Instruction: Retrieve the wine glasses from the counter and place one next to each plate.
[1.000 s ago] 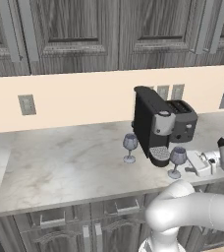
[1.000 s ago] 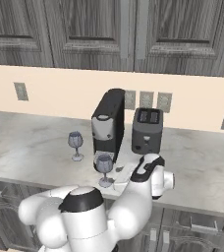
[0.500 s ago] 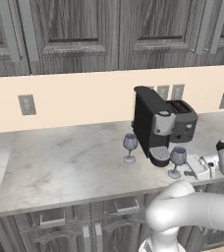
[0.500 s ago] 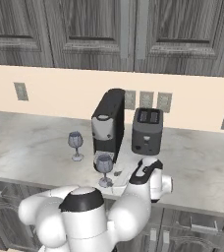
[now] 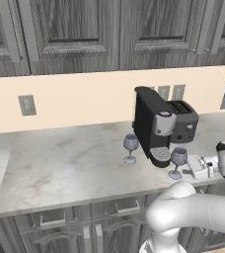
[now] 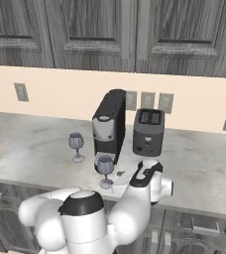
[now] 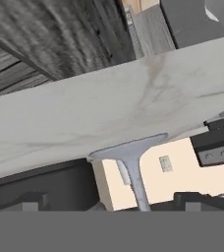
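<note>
The light marbled worktop (image 5: pixel 75 163) runs under grey panelled wall cabinets (image 5: pixel 85 29) and a peach backsplash (image 5: pixel 85 101). The black coffee machine (image 5: pixel 151 123) is taken as the landmark; it stands on the worktop against the backsplash.

To the left of the coffee machine, near its front corner and apart from it, one wine glass (image 5: pixel 130 147) stands upright on the worktop; in the right base view this same glass (image 6: pixel 76 147) is seen to the left of the machine (image 6: pixel 110 124). A wall socket plate (image 5: pixel 26 105) is set in the backsplash well to the left of the machine.

In front of the coffee machine, just beside its drip tray, the second wine glass (image 5: pixel 177 162) stands upright near the worktop's front edge; in the right base view it (image 6: pixel 104 170) stands in front of the machine. Its foot and stem (image 7: pixel 128 162) are seen close up in the hand view, rolled with the hand.

To the right of the coffee machine, touching or just beside it, a dark toaster (image 6: pixel 148 132) stands against the backsplash.

The claw (image 5: pixel 196 165) is held level, just to the right of the second glass and pointed at it. Its jaws are spread fully and nothing is held. The glass lies just ahead of the fingertips; whether its bowl is between them cannot be told.
</note>
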You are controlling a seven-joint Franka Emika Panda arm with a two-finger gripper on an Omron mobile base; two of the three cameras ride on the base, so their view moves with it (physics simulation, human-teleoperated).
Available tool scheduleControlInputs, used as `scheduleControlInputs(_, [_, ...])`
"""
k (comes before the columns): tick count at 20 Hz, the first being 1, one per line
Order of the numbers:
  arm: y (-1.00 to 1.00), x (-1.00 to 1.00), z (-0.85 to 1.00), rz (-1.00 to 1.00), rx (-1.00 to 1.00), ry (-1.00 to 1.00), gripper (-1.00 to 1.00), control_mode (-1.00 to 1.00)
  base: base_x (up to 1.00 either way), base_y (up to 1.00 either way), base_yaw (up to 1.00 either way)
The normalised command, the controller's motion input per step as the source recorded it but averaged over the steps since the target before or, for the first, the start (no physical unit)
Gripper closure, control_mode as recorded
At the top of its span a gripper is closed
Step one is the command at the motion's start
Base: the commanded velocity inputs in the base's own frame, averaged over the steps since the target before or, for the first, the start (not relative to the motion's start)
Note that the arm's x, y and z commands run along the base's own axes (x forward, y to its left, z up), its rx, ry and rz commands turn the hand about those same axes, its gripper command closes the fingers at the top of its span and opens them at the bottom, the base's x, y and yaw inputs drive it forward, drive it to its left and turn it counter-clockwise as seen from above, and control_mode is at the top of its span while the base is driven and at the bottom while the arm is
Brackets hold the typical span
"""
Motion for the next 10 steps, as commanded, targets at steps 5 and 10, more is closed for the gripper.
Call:
scheduleControlInputs(5, [0.14,0.07,0.00,-0.04,0.00,0.05,-1.00,-1.00,0.00,0.00,0.00])
scheduleControlInputs(10, [0.09,-0.03,0.00,0.00,0.00,0.01,-1.00,-1.00,0.00,0.00,0.00])
